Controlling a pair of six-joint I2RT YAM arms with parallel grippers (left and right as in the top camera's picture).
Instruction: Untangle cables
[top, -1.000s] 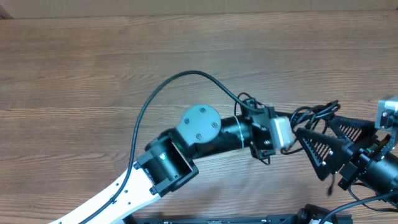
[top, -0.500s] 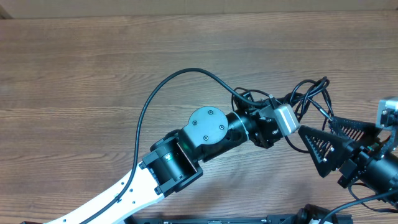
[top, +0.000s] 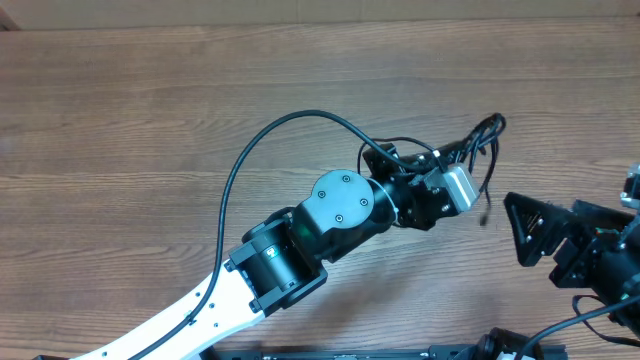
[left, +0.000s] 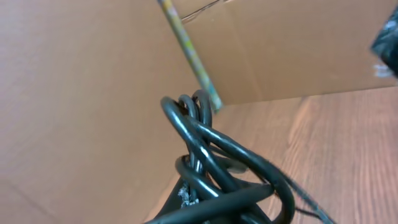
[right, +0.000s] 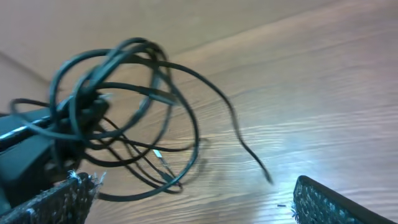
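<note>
Wooden table (top: 100, 150), cardboard wall (left: 74, 93) behind cables (left: 242, 154)

Cables (right: 87, 109) motion-blurred (right wrist view), right end effector (right: 189, 182) cropped at bottom edge

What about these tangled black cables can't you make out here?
How many cables there are: right wrist view, overlapping loops, motion blur.
Their plug ends: too small and blurred in every view.
Where the left gripper pinches them: overhead, black on black; left wrist view, too close, unfocused.
Right arm behind the right gripper: cut by overhead's right edge.
</note>
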